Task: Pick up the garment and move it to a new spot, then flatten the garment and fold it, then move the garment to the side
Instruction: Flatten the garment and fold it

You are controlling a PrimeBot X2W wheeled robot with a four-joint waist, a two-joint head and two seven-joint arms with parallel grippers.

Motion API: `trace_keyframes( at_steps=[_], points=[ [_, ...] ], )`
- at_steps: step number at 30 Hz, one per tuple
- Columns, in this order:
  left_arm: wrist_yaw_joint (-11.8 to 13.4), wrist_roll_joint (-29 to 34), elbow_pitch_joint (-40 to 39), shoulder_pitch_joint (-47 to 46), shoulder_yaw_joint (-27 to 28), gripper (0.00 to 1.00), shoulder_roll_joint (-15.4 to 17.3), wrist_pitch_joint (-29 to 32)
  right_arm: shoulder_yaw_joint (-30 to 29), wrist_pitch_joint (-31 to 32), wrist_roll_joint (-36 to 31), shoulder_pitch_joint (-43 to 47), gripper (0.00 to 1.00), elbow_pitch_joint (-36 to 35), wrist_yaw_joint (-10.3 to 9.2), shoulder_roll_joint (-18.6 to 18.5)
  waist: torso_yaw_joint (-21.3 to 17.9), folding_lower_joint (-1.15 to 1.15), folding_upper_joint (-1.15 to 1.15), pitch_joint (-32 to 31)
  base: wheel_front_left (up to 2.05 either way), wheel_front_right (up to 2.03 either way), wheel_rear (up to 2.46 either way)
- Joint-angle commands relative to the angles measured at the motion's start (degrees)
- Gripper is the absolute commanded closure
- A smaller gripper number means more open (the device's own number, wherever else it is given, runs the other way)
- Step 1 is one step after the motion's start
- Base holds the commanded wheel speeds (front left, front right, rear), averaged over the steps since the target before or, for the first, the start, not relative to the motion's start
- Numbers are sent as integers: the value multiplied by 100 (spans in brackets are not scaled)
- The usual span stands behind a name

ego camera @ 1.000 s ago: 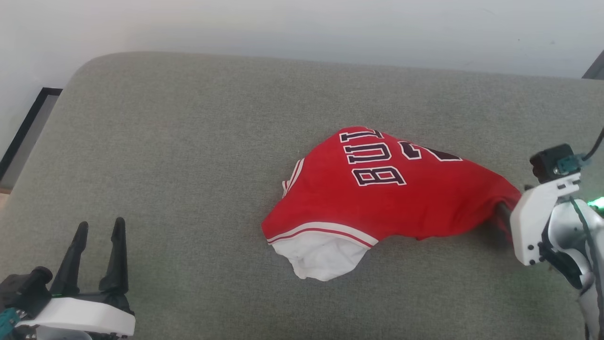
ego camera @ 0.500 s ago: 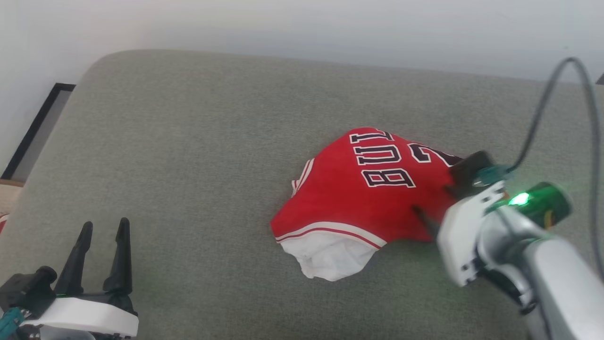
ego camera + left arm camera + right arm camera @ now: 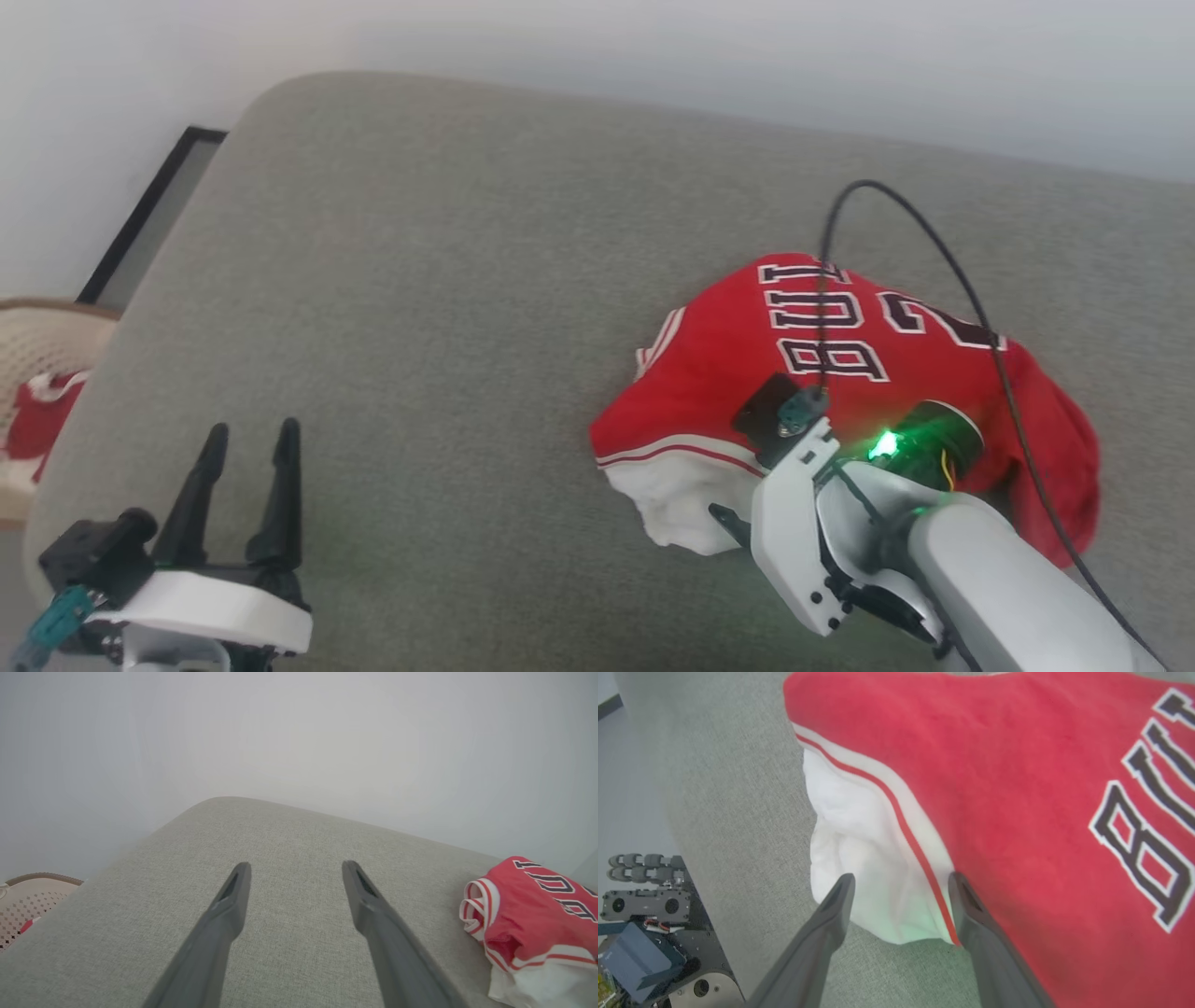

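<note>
The garment (image 3: 868, 373) is a red jersey with black-and-white lettering, lying crumpled on the grey cushion (image 3: 467, 280) at the right. Its white panel (image 3: 677, 485) with red stripes faces the front. My right gripper (image 3: 901, 882) is open, its fingers (image 3: 831, 919) straddling the white panel's (image 3: 859, 858) lower edge, just above the cloth. In the head view its white wrist (image 3: 794, 541) covers most of the fingers. My left gripper (image 3: 247, 439) stands open over bare cushion at the lower left, far from the garment (image 3: 528, 914), with nothing between its fingers (image 3: 229, 905).
A pale woven basket (image 3: 37, 392) with red cloth inside sits off the cushion's left edge, also in the left wrist view as the basket (image 3: 32, 896). A black baseboard runs along the foot of the wall. The robot's base (image 3: 644, 933) lies below the cushion's front edge.
My right arm swung from the garment's right end across to its white front panel. The right end, earlier drawn out at the gripper, now lies slumped. The head view shifted; the left gripper held still.
</note>
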Motion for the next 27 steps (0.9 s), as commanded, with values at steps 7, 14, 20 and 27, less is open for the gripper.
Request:
trace_keyframes(
  at_steps=[7,14,20,27],
  points=[
    [-12,-84,63,-285,-218,0,-51,-26,393,-11,-306,-497,0,871,-5,-6,411,0,0,272,0,0,0],
    [-12,-166,144,-467,-325,0,-89,-26,840,-156,-277,-813,0,1971,-5,213,645,0,0,460,0,0,0],
    [-11,-178,177,-436,-251,0,-70,-26,1045,-533,-62,-1145,100,2407,-11,294,629,0,0,457,0,0,0],
    [-12,-107,109,-279,-50,0,-14,-26,472,-845,260,-1437,100,1837,-16,266,308,0,0,328,0,0,0]
  ],
)
